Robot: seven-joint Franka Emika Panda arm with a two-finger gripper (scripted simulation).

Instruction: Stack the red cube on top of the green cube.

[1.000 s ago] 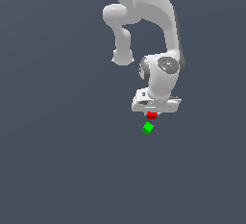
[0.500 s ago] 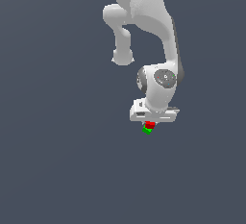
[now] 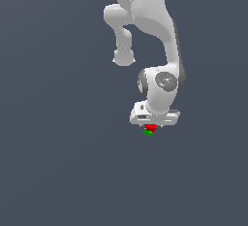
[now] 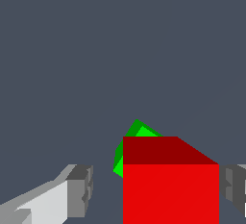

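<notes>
Exterior view: the white robot arm (image 3: 150, 36) reaches down from the top of the frame to right of centre, where the gripper (image 3: 151, 126) hangs over the plain grey floor (image 3: 58, 162). The red cube (image 3: 150, 127) sits between its fingers, directly over the green cube (image 3: 148, 132) and seemingly touching it. In the wrist view the red cube (image 4: 170, 184) touches one finger (image 4: 233, 187), while a gap separates it from the other; whether the gripper (image 4: 158, 189) grips it, I cannot tell. The green cube (image 4: 129, 146) peeks out behind.
</notes>
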